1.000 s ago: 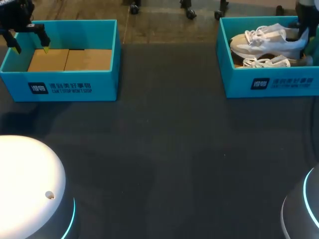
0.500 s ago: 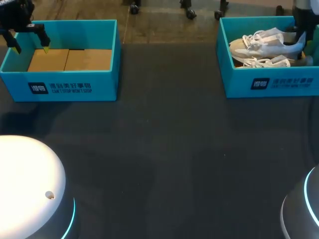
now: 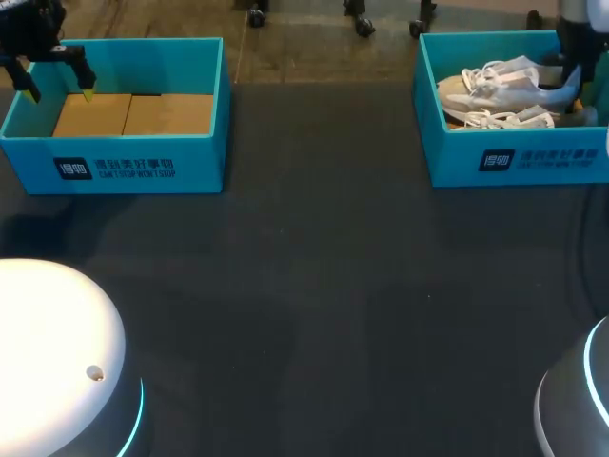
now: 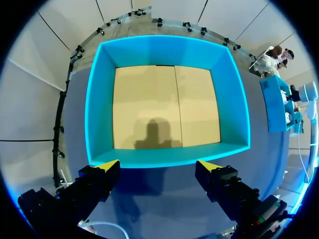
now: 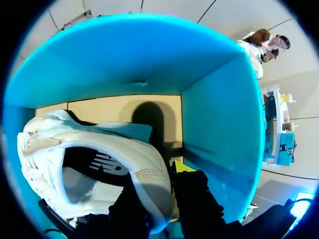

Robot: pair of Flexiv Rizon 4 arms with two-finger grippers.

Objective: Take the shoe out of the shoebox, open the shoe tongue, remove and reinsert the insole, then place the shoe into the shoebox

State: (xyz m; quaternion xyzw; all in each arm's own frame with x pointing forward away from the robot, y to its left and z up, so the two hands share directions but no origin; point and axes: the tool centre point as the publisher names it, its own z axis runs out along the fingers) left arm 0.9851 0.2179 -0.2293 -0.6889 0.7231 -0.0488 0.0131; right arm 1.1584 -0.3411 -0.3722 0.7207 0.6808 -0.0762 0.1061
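**Right Gripper Clamped on the Shoe's Heel Inside the Box**

The white shoe (image 3: 495,90) lay inside the right shoebox (image 3: 514,164), at the far right of the bench (image 3: 314,286). Its long axis ran across the box, toe toward the bench's middle and heel toward the right arm (image 3: 579,38). That arm came down into the box from the far right corner and was plainly the nearer one.

In the right wrist view, the right gripper (image 5: 160,185) was closed on the heel collar of the shoe (image 5: 60,134). One finger sat inside the opening and the yellow-tipped one was outside, so the padded rim was pinched from both sides. The rest of the shoe stretched away ahead of the fingers, with the blue wall of the shoebox (image 5: 124,55) beyond it. A tangle of white laces (image 3: 504,119) lay nearer the front wall. Whether they belonged to this shoe could not be told.

The left gripper (image 3: 60,93) hung well apart from all this, above the near left corner of the left shoebox (image 3: 143,167). Its fingers were spread wide and held nothing. The left wrist view showed only that box's bare cardboard floor ahead of the left gripper (image 4: 158,167).

As a judgement, any coming move would turn on the heel grip. The toe rested in the box and could swing or catch on the box's wall.
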